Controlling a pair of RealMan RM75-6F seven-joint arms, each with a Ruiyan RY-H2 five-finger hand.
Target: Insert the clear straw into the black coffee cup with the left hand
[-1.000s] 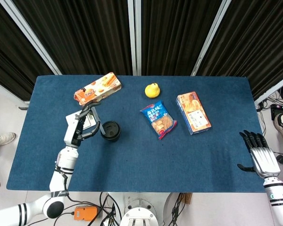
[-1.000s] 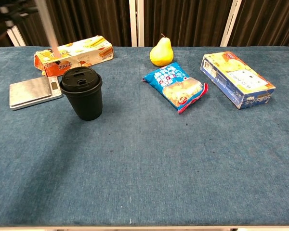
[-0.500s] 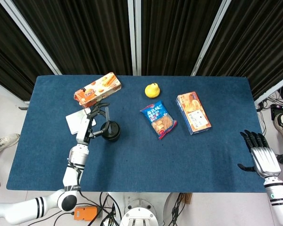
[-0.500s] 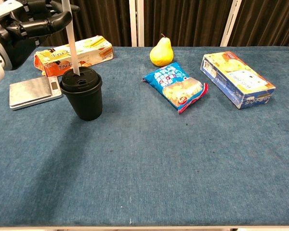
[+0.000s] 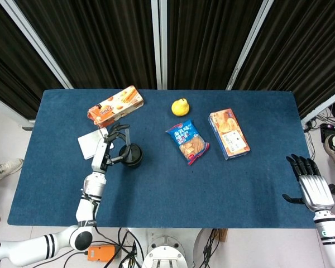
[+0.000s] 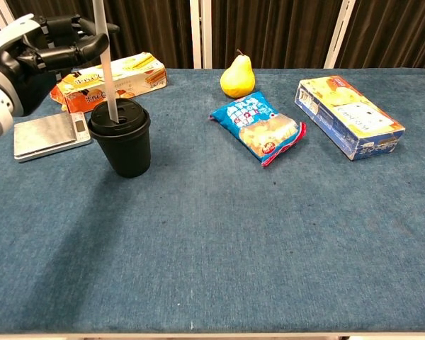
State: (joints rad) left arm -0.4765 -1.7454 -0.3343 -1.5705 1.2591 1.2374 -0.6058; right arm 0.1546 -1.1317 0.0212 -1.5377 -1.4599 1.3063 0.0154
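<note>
The black coffee cup [image 6: 120, 146] stands upright with its lid on, at the table's left; the head view shows the cup [image 5: 132, 156] too. My left hand [image 6: 47, 48] is just left of the cup and above it, pinching the clear straw [image 6: 105, 67] around its middle. The straw stands almost upright, and its lower end meets the lid's top. I cannot tell whether the tip is inside the lid hole. In the head view the left hand [image 5: 108, 151] sits beside the cup. My right hand [image 5: 309, 187] is open, over the table's right edge.
A silver scale [image 6: 48, 134] lies left of the cup, with an orange cracker box [image 6: 112, 79] behind it. A yellow pear [image 6: 238, 76], a blue snack bag [image 6: 259, 127] and a blue-and-orange box [image 6: 348, 115] lie in the middle and to the right.
My left hand has moved right from beside the scale to the cup. The straw came with it and now stands over the lid. The right hand barely moved.
</note>
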